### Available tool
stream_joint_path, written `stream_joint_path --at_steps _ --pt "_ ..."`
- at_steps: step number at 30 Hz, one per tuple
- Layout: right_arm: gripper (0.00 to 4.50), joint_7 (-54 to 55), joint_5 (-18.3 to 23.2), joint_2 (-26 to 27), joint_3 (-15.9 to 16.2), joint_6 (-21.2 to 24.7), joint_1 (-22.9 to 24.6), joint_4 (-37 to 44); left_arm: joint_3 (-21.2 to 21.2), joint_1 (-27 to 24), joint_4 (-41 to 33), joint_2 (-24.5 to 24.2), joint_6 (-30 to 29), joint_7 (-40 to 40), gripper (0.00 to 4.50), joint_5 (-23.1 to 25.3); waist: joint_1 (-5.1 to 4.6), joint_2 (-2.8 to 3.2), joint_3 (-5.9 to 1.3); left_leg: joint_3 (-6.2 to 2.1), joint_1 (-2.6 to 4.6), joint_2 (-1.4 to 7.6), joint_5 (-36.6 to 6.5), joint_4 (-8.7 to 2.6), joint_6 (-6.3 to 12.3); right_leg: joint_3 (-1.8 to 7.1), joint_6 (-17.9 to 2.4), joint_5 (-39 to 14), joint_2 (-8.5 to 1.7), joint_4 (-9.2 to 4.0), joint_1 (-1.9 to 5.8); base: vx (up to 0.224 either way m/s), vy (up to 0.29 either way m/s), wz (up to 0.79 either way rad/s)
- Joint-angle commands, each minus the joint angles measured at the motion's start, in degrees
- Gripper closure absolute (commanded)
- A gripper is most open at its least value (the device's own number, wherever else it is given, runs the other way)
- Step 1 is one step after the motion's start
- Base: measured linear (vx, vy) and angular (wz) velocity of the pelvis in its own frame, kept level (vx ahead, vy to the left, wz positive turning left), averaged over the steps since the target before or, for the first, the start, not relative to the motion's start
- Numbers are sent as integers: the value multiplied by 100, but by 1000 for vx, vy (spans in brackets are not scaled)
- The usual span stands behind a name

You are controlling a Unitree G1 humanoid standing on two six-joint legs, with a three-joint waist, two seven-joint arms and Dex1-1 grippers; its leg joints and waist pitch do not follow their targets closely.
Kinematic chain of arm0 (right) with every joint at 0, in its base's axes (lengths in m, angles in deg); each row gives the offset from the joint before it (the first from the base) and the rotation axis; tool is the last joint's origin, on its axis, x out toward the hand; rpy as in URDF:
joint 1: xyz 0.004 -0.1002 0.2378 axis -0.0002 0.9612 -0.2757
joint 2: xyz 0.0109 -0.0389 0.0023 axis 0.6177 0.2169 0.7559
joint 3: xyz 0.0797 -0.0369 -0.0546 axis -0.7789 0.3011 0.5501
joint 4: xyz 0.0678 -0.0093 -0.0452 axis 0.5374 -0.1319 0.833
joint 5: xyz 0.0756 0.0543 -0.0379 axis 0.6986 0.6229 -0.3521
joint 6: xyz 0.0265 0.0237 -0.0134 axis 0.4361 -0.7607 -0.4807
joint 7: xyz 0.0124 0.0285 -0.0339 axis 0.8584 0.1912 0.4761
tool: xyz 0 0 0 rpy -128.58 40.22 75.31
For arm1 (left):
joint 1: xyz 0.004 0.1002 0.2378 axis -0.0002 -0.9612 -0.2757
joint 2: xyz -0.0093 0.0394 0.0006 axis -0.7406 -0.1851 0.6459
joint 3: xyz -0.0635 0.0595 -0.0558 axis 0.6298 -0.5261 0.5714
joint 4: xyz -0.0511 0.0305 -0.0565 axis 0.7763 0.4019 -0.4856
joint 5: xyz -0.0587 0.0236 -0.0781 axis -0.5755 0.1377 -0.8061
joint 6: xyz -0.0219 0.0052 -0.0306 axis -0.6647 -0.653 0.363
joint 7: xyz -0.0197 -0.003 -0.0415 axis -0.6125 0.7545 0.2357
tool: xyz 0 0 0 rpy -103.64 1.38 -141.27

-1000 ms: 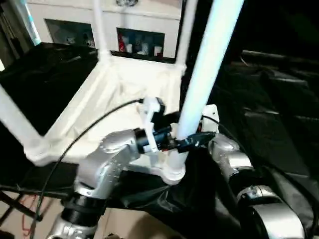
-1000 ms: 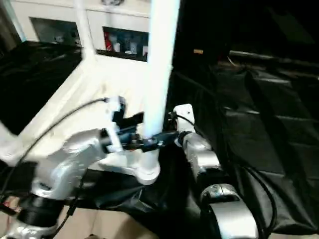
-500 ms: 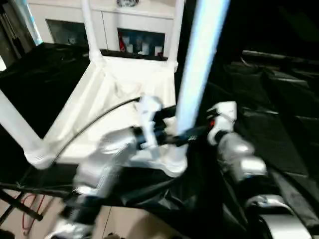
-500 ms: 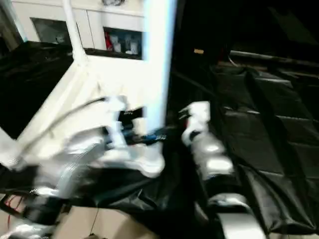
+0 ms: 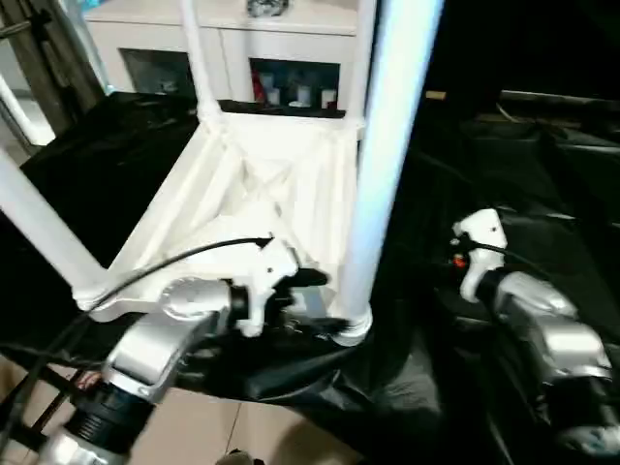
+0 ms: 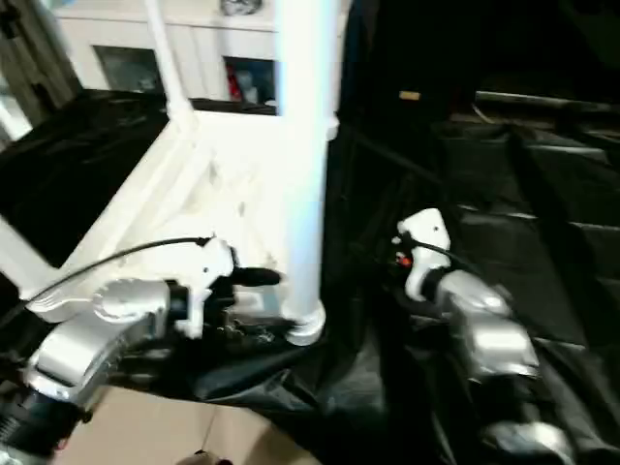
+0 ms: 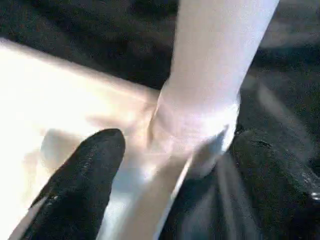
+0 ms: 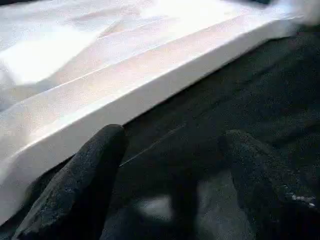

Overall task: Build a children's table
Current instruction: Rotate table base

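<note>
Children's table [image 5: 262, 184] lies upside down on black sheeting [image 5: 542, 242], legs up so they can be socketed; near leg [image 5: 383, 165] stands in its corner socket, left gripper [image 7: 170, 200] spread around its base, right gripper [image 8: 170, 190] spread, empty, beside the table's edge.

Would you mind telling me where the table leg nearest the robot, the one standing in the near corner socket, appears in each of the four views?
Left eye view: nearest leg, just right of centre.
Right eye view: nearest leg, at centre.
Left wrist view: nearest leg, entering its socket.
Right wrist view: no leg that I can make out; the tabletop edge shows.
Shared landmark: the corner socket.
</note>
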Motion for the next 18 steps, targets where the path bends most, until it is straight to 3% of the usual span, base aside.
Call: stream_joint_path --at_steps 1,4,5,8,12,14,15,17,18 --pt "97 -491 235 -76 300 312 39 515 -18 133 164 -122 62 314 83 50 43 -76 -384 -73 53 80 -1170 -366 243 262 -445 -2468 -374 -550 258 0 0 0" --pt "97 -1060 296 -359 601 511 87 844 19 417 699 -164 295 592 111 119 47 -92 -382 -77 82 114 -1282 -372 221 256 -545 -2486 -398 -548 221 0 0 0" --pt "97 -1129 250 -444 645 551 98 884 -59 511 842 -203 383 691 119 222 48 -131 -378 -85 59 125 -1265 -381 203 256 -572 -2436 -406 -538 242 0 0 0" --pt "97 -1227 225 -578 662 615 100 979 -124 680 1110 -185 618 770 138 349 97 -93 -387 -83 90 137 -1358 -384 103 277 -634 -2311 -427 -527 226 0 0 0" --pt "97 -1295 283 -697 680 760 72 1131 -260 960 1536 -78 960 922 164 501 114 -124 -401 -78 95 127 -1381 -379 88 278 -678 -2173 -425 -526 245 0 0 0" --pt "97 -1341 284 -746 706 790 46 1173 -385 1152 1821 23 1087 1083 177 596 127 -75 -418 -79 96 126 -1337 -371 75 280 -728 -2001 -431 -515 259 0 0 0" --pt "97 -1341 284 -746 706 790 46 1173 -385 1152 1821 23 1087 1083 177 596 126 -96 -419 -85 71 123 -1297 -371 69 276 -777 -1927 -440 -498 285 0 0 0" --pt "97 -1414 232 -822 789 806 32 1221 -496 1410 2292 157 1310 1363 202 744 123 -25 -427 -84 78 116 -1282 -356 60 275 -820 -1840 -434 -498 285 0 0 0" --pt "97 -1427 200 -850 811 790 23 1231 -534 1492 2422 178 1366 1424 215 806 112 -56 -420 -77 73 108 -1295 -357 77 269 -818 -1845 -422 -522 289 0 0 0"
